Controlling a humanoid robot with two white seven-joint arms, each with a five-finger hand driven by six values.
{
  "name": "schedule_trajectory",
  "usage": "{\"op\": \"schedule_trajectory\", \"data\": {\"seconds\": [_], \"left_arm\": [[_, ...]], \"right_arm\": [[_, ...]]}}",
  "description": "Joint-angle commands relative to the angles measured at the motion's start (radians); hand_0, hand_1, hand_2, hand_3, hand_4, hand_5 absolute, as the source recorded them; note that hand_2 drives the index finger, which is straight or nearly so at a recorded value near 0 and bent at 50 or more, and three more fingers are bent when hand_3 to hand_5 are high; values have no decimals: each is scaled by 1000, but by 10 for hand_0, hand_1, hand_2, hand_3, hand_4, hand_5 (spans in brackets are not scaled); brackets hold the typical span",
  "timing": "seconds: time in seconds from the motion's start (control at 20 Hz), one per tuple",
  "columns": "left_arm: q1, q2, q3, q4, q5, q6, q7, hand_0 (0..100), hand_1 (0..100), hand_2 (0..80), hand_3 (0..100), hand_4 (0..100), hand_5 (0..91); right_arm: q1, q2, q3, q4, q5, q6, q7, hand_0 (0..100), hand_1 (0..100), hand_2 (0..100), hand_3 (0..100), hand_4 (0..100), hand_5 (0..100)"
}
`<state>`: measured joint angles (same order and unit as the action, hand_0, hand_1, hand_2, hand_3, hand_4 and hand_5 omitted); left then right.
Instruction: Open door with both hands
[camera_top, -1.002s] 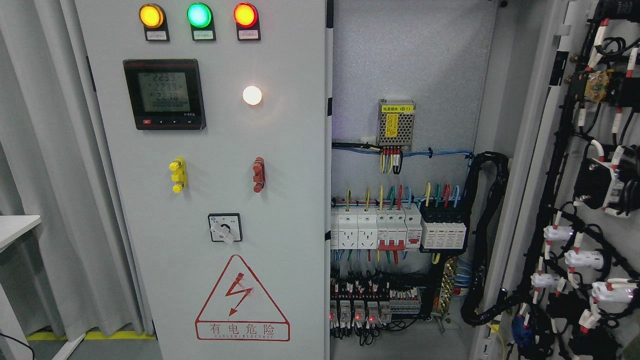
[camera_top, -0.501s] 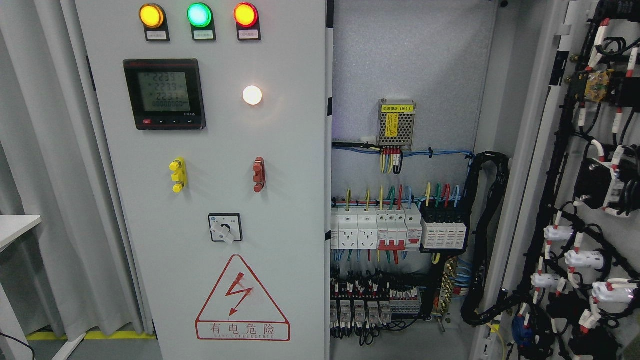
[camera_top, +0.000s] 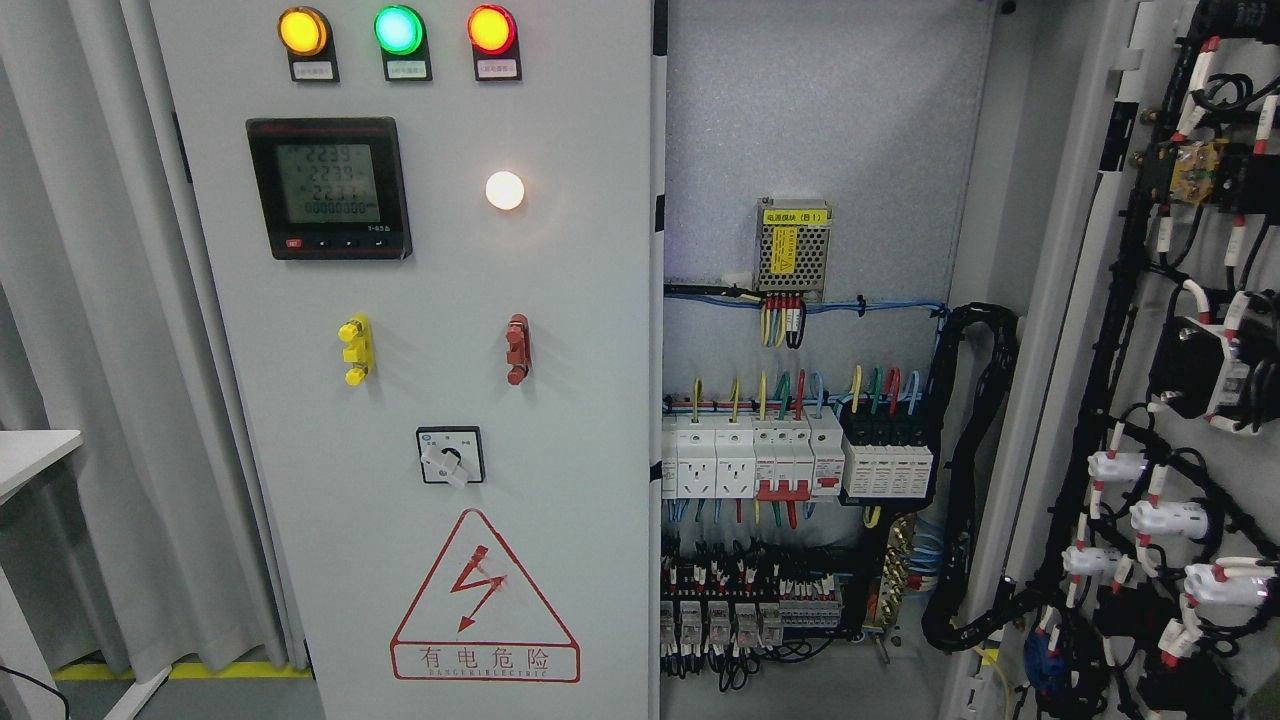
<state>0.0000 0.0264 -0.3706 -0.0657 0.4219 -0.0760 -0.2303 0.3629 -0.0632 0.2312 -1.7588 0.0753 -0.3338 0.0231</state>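
A grey electrical cabinet fills the head view. Its left door (camera_top: 420, 300) stands shut, with three lit lamps at the top, a black meter (camera_top: 328, 187), a white lamp, a yellow handle (camera_top: 354, 350), a red handle (camera_top: 517, 348), a rotary switch (camera_top: 449, 456) and a red warning triangle. The right door (camera_top: 1170, 360) is swung wide open at the picture's right, its inner face covered with black cables and white connectors. Between them the cabinet interior (camera_top: 810, 420) shows breakers, terminals and coloured wires. Neither of my hands or arms is visible.
Grey curtains (camera_top: 80, 330) hang at the left. A white tabletop corner (camera_top: 35, 450) juts in at the left edge. A yellow floor line (camera_top: 180, 668) runs under the curtain. A thick black cable loom (camera_top: 965, 480) hangs inside by the hinge side.
Only the meter digits and some small indicator lights in the lower terminals have flickered; doors stand as before.
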Motion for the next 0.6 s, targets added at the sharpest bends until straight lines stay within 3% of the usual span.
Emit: {"op": "schedule_trajectory", "data": {"seconds": [0.0, 0.4, 0.55], "left_arm": [[-9, 17, 26, 40, -8, -7, -7, 290, 0, 28, 28, 33, 0], [-21, 15, 26, 40, -8, -7, -6, 290, 0, 28, 28, 34, 0], [-23, 15, 26, 40, -8, -7, -1, 290, 0, 28, 28, 34, 0]], "right_arm": [[-65, 19, 37, -214, 0, -59, 0, 218, 0, 0, 0, 0, 0], [-203, 52, 31, -211, -2, -48, -6, 219, 0, 0, 0, 0, 0], [-277, 54, 23, -211, -2, 1, -8, 219, 0, 0, 0, 0, 0]]}}
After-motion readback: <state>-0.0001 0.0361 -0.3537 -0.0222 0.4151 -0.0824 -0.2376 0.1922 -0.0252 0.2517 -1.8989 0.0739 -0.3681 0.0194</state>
